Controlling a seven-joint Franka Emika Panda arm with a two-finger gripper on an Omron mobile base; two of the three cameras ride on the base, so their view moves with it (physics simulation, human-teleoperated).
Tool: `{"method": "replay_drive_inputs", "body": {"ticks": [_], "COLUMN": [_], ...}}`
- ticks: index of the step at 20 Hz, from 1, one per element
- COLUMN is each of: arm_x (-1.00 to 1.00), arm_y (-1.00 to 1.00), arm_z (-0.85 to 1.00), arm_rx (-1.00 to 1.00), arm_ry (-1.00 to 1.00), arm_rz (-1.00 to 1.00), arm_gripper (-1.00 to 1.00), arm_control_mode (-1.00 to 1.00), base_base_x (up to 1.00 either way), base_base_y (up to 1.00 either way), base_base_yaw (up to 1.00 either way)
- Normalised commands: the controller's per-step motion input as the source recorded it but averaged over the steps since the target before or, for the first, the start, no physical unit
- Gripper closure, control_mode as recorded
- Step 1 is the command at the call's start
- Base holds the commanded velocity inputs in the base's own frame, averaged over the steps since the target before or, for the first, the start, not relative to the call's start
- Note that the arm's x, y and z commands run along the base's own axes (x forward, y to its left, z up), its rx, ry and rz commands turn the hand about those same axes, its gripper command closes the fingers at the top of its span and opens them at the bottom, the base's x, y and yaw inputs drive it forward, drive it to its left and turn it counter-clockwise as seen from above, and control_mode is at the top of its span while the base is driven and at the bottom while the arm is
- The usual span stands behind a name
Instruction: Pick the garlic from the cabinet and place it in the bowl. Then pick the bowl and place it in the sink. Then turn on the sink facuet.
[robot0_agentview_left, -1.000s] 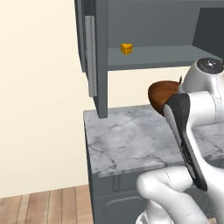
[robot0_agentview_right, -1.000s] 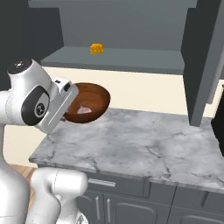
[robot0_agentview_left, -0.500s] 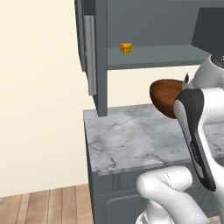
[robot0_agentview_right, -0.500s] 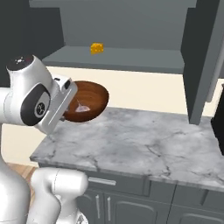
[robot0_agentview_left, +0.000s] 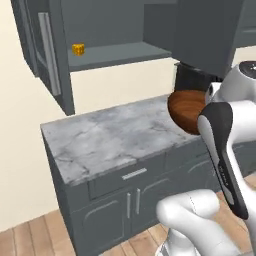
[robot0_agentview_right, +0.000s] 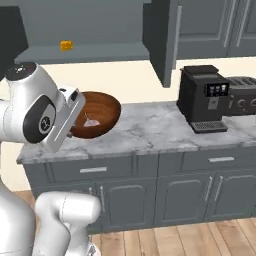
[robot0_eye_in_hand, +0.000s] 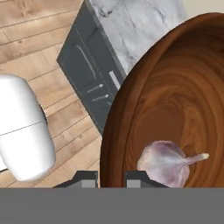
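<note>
No text, label, brand or number can be read anywhere; the coffee machine (robot0_agentview_right: 205, 98) right of the bowl (robot0_agentview_right: 98, 115) has only illegible panel marks.

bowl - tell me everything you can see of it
The bowl is round, reddish-brown glossy wood with swirling grain inside. It is tilted, lifted off the marble counter, the gripper clamped on its rim, one finger on each side of the wall. A pale purple-tinged garlic bulb lies inside, near the gripped edge.
</note>
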Motion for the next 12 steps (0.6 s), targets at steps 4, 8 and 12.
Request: {"method": "replay_drive_inputs", "body": {"ticks": [4, 8, 12], "arm_x": [0.00, 0.00, 0.00], "arm_y": [0.00, 0.00, 0.00], "arm_z": [0.00, 0.00, 0.00], "arm_rx": [0.00, 0.00, 0.00], "arm_ry": [0.00, 0.00, 0.00], "arm_rz": [0.00, 0.00, 0.00], "arm_gripper": [1.00, 1.00, 1.00], "arm_control_mode": [1.00, 1.00, 1.00], "base_base_x": [-0.40, -0.34, -0.07], "base_base_y": [0.00, -0.05, -0.27], "base_base_yaw": [-0.83, -0.80, -0.78]}}
